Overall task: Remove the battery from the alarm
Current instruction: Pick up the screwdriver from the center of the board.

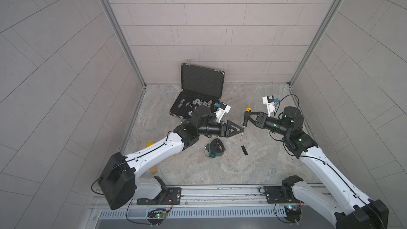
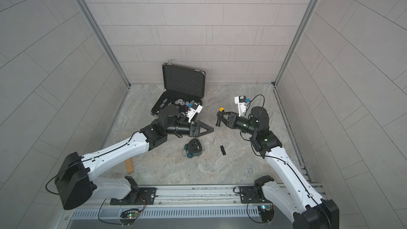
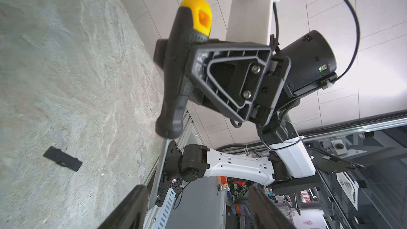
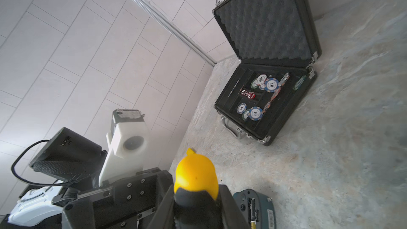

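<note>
The marbled surface [image 1: 253,164] carries all items, and the open black case of poker chips [image 1: 201,82] stands at its rear, well apart from the work and not involved. The left pincer [image 1: 241,129] hangs above the surface with its jaws spread wide and holds nothing. In the left wrist view its fingers [image 3: 130,210] stand well apart, and the tool shaft runs down close beside one of them; whether it touches cannot be told. The right pincer [image 1: 247,118] faces it and is clamped on the black handle of the screwdriver [image 1: 244,126], yellow cap uppermost and tip pointing down, clear of the surface. The alarm [image 1: 217,148] lies face down just in front of the left pincer, dark back up. The small flat cover [image 1: 244,150] lies loose on the surface beside the alarm, near the point below the tool tip. The battery [image 4: 253,213] sits in the exposed compartment in the back of the alarm, with its gold end visible. Judged from this layout, the compartment is open and extraction is the step in hand. The next move probably requires the right pincer to carry the tip across to one end of the battery and lever it upward, while the left pincer steadies the alarm or takes the freed battery. The light alarm is likely to slide if levered unsupported.
</note>
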